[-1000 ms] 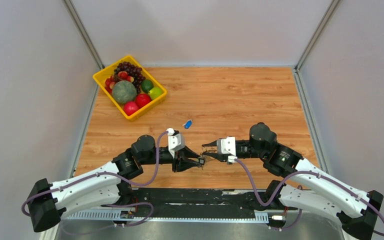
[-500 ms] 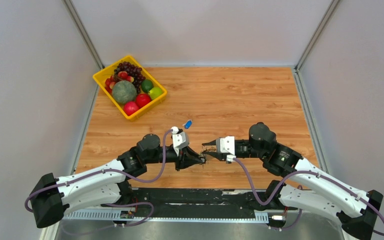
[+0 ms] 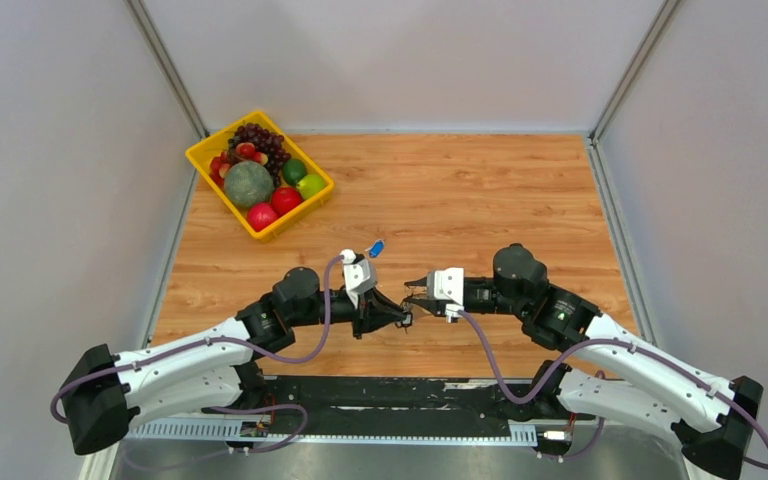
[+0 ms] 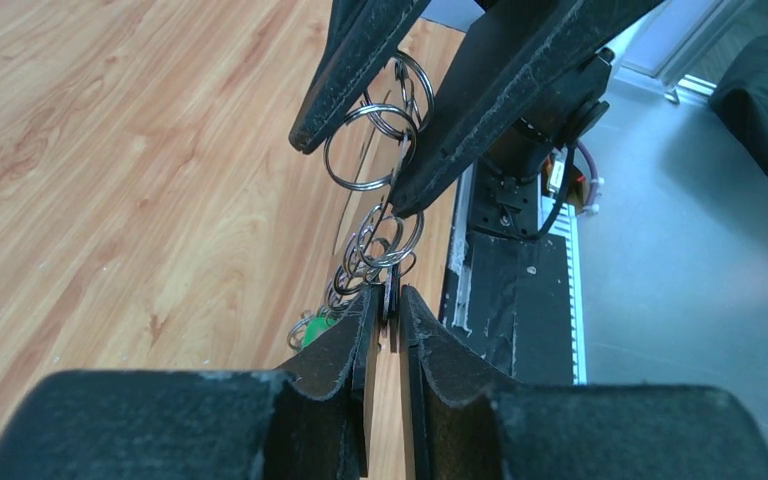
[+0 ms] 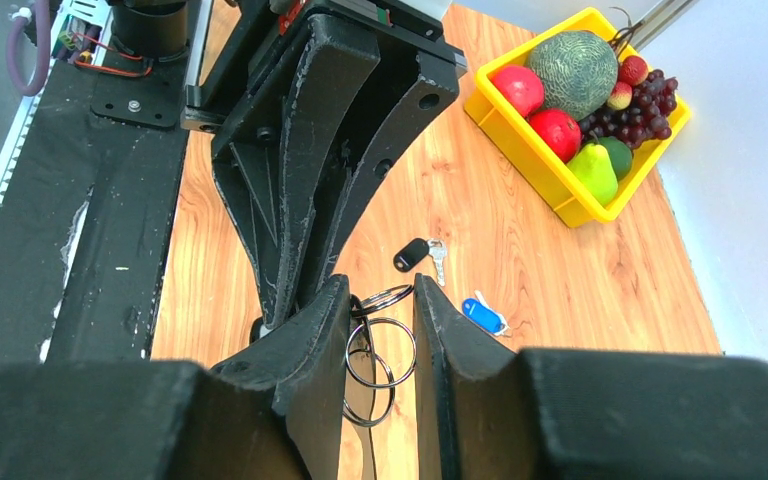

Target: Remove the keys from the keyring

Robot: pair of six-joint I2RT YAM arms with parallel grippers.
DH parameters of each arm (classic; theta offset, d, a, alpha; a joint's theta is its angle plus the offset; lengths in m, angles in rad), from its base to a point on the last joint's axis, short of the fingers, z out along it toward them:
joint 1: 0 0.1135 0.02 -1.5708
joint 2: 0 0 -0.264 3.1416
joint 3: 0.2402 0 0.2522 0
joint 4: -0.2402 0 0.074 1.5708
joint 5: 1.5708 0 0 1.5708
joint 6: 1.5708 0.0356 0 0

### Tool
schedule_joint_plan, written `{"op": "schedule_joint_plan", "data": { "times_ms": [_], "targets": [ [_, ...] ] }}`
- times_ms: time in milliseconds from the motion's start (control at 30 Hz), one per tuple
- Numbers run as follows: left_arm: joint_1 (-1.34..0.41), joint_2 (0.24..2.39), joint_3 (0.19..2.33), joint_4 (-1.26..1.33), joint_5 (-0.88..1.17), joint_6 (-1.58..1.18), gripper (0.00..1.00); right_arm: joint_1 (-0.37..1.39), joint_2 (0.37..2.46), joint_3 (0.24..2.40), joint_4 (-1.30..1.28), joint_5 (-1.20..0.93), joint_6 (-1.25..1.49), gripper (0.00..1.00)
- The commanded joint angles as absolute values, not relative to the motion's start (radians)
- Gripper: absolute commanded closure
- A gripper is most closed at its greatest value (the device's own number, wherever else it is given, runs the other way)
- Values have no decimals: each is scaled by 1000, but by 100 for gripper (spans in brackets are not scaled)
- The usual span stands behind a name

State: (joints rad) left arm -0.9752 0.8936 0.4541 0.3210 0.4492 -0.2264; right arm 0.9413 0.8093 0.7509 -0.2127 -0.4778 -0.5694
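Left wrist view: the left gripper is nearly closed, its jaws pinching a thin metal piece at the lower end of the keyring. Whether that piece is a loop seen edge-on or a key blade is hard to make out. The keyring reads as a chain of linked wire loops, overlapping too much to count here. One green tag peeps out beside the left fingers, mostly hidden.

The right gripper grips the top loop across its width, with its jaws narrow and one finger on each side. The right wrist view shows three loops between those fingers, the lowest partly cut off.

The bunch hangs between the two grippers over the table, well apart from the yellow basket, on its side toward the arm bases. In the top view it is too small to tell apart.

Between the basket and the grippers lie one black-headed key and one blue tag, near each other but not touching. The basket holds one melon, several red fruits, one pear and grapes.
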Motion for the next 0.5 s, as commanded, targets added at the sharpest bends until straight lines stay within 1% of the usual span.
{"op": "schedule_joint_plan", "data": {
  "times_ms": [0,467],
  "targets": [
    [-973,917,475,399,432,-256,80,942,810,780,-174,-463,-551,100],
    [-973,972,489,427,337,-289,71,941,822,790,-172,-440,-529,100]
  ]
}}
